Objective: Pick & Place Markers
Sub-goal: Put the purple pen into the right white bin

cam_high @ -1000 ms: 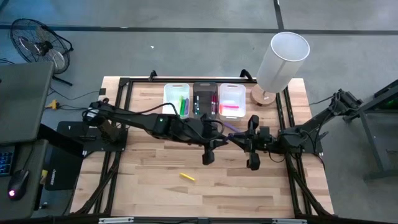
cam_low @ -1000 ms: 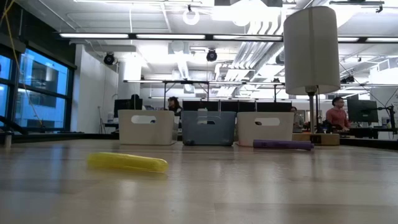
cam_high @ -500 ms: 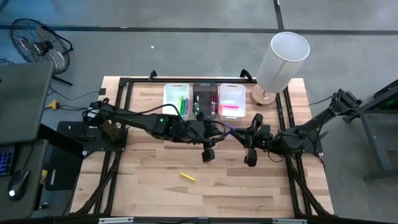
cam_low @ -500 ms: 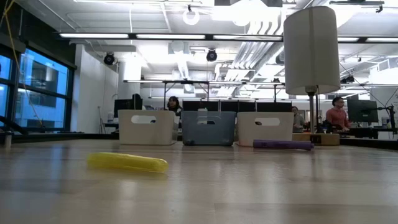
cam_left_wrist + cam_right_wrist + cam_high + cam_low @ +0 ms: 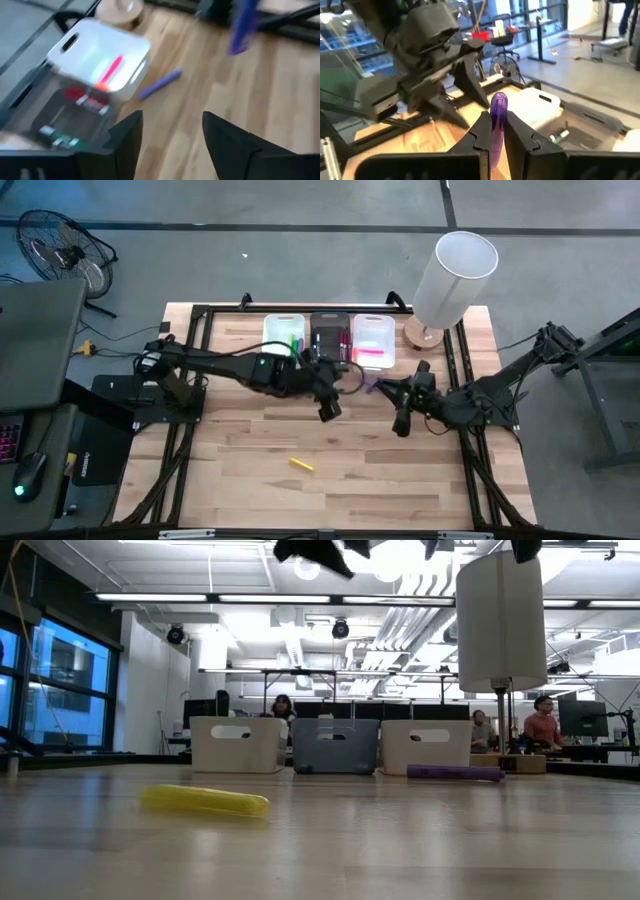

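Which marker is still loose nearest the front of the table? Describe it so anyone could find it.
On the wooden table, look well in front of the three bins. The yellow marker lies there alone; the only other loose one, a purple marker, lies beside the bins.

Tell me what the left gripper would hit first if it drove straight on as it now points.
Likely the bare wooden table top, beside the slim purple marker lying near the white plastic bin. The left gripper, open, tilts downward; depth is unclear, so it might clip that marker.

Bright office (image 5: pixel 300 650) — grey floor (image 5: pixel 250 270), fan (image 5: pixel 60 250)
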Robot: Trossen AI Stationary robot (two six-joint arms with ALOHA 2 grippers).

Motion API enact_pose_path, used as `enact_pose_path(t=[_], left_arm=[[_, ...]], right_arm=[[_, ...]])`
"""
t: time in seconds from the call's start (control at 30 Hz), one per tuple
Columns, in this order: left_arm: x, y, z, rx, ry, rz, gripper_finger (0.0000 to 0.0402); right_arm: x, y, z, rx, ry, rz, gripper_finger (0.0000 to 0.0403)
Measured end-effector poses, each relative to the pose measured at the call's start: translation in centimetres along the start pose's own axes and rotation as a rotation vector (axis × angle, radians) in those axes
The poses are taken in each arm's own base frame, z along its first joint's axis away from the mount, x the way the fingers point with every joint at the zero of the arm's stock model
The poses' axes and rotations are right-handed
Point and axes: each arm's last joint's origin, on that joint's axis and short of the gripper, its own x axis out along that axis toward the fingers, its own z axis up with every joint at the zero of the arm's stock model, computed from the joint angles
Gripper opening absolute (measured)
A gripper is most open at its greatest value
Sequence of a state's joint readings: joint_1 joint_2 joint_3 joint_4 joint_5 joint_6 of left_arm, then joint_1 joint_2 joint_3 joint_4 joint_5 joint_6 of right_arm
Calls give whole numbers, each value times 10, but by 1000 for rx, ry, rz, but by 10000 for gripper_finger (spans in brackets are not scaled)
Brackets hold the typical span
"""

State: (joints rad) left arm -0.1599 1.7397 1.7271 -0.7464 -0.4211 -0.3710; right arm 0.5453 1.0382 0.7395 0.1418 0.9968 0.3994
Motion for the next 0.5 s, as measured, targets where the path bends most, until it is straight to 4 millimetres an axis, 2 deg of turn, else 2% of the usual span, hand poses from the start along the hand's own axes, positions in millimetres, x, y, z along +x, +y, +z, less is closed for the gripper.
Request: enact_pose_path(t=[0.13, 0.33, 0.5], left_arm=[[6, 16, 1, 8, 52, 17, 208], [15, 34, 12, 12, 13, -13, 209], [35, 53, 14, -7, -29, -89, 209]], right_arm=[[0, -3, -7, 8, 45, -22, 19], [6, -17, -17, 38, 124, -103, 19], [18, -34, -22, 68, 200, -173, 19]])
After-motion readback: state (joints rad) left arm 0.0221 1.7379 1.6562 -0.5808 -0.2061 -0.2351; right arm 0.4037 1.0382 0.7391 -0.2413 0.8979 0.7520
